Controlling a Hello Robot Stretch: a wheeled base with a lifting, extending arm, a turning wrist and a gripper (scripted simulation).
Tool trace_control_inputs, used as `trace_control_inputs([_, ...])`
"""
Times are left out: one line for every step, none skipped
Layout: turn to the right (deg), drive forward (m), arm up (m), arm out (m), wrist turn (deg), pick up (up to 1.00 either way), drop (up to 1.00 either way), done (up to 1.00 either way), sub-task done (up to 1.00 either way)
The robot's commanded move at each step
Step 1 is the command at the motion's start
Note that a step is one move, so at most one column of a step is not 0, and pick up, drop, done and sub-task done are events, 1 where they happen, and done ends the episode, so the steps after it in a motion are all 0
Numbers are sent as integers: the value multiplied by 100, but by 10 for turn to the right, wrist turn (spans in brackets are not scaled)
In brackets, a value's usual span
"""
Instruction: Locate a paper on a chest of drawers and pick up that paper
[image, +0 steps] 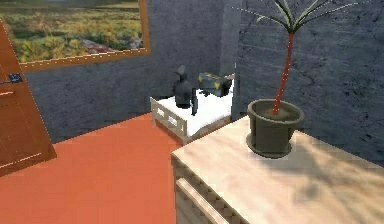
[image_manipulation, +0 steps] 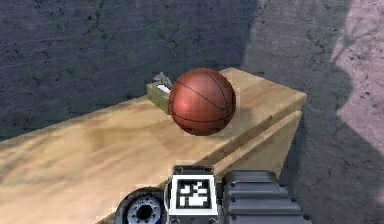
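In the arm side view a light wooden chest top (image_manipulation: 90, 150) runs from the lower left toward the upper right. An orange-brown basketball (image_manipulation: 202, 100) rests on it. Just behind the ball lies a small olive-tan thing with a pale top (image_manipulation: 158, 88), partly hidden by the ball; I cannot tell what it is. At the bottom edge a white square with black marks (image_manipulation: 195, 195) shows, with the gripper's dark body (image_manipulation: 140, 209) to its right. Its far end cannot be made out, so I cannot tell whether it holds anything. In the forward view the chest of drawers (image: 230, 190) fills the lower right.
A potted plant (image: 275, 125) with a red stem stands on the chest in the forward view. Beyond it is a white bed carrying a dark bottle-like thing (image: 182, 90). An orange door (image: 18, 110) is at the left, a landscape picture (image: 70, 30) on the wall, and orange floor (image: 100, 170) between.
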Motion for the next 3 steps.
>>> trace_control_inputs([0, 0, 0, 42, 0, 0, 0, 0, 0])
trace_control_inputs([0, 0, 0, 0, 450, 0, 0, 0, 0])
trace_control_inputs([0, 0, 0, 0, 450, 0, 0, 0, 0])
